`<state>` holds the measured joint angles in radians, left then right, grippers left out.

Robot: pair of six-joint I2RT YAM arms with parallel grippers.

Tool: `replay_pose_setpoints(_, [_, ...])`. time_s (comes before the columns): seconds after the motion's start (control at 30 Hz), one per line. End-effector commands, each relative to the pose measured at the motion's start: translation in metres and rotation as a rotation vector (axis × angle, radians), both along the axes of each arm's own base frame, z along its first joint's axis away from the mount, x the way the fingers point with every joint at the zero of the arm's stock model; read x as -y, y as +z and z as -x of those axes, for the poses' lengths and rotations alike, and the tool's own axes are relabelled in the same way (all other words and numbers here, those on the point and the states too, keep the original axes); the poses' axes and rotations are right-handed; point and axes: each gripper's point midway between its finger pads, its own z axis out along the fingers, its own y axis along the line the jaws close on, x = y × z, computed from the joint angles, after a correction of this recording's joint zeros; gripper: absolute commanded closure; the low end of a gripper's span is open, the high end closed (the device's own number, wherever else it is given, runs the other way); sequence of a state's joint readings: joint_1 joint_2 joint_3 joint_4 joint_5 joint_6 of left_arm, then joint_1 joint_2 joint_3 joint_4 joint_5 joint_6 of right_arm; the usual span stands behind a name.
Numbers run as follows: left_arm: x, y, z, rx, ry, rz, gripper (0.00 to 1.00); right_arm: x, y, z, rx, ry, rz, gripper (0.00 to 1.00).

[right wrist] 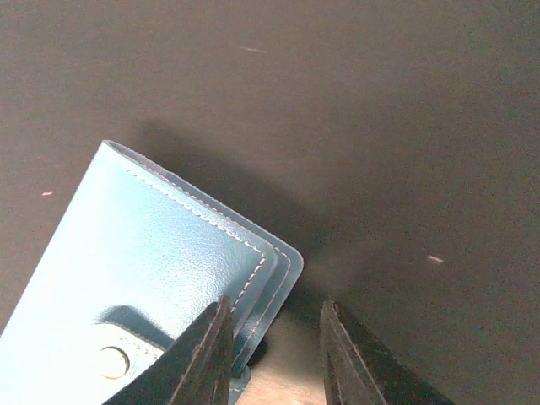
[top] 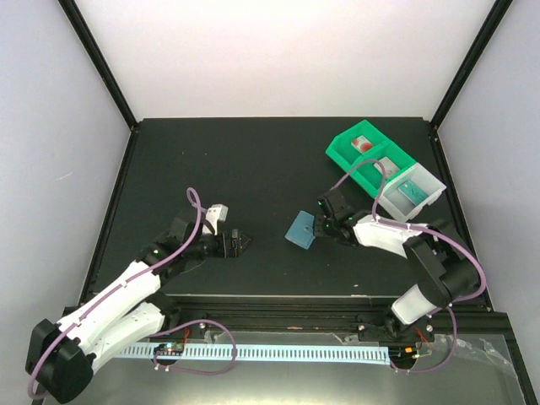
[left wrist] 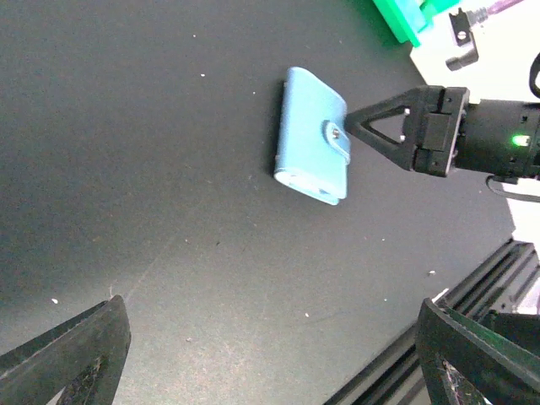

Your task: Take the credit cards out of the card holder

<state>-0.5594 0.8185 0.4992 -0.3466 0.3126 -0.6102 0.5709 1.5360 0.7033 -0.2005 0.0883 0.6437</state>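
Note:
The light blue card holder (top: 299,229) lies closed on the black table, its snap strap fastened (left wrist: 336,132). It fills the lower left of the right wrist view (right wrist: 152,270). My right gripper (top: 320,226) is at its right edge, jaws a little apart (right wrist: 275,310), with only the holder's corner edge between them and nothing gripped. My left gripper (top: 240,242) is wide open and empty (left wrist: 272,308), left of the holder and apart from it. A whitish-pink card with a red mark (top: 363,143) lies in the green bin. A teal card (top: 409,190) lies in the clear bin. No cards show in the holder.
A green bin (top: 344,157) and a clear bin (top: 432,187) stand at the back right, behind the right arm. The green bin's corner shows in the left wrist view (left wrist: 405,21). The table's front rail (top: 278,302) runs along the near edge.

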Motion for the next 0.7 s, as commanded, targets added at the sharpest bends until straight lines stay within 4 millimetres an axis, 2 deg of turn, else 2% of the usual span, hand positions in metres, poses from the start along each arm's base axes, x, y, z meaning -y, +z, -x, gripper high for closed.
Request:
replay_pose_setpoints(0.0, [0.01,0.014,0.0,-0.001,-0.04,0.115,0.06,-0.044,0.012,-0.009,0.052,0.18,-0.022,0.67])
replay_pose_setpoints(0.17, [0.007,0.009,-0.001,-0.015,-0.033,0.116,0.06,-0.08,0.027,-0.006,0.102,0.318,0.008,0.65])
replay_pose_setpoints(0.3, [0.008,0.003,0.001,-0.034,-0.035,0.129,0.06,-0.094,0.031,-0.006,0.101,0.346,0.013,0.64])
replay_pose_setpoints(0.4, [0.007,-0.002,0.003,-0.048,-0.032,0.131,0.07,-0.096,0.038,-0.003,0.082,0.303,0.026,0.64])
replay_pose_setpoints(0.5, [0.003,-0.005,0.004,-0.048,-0.021,0.116,0.07,-0.084,0.041,0.003,0.059,0.192,0.098,0.64])
replay_pose_setpoints(0.67, [-0.003,-0.007,0.004,-0.037,-0.003,0.093,0.07,-0.078,0.033,0.013,0.013,0.101,0.118,0.63])
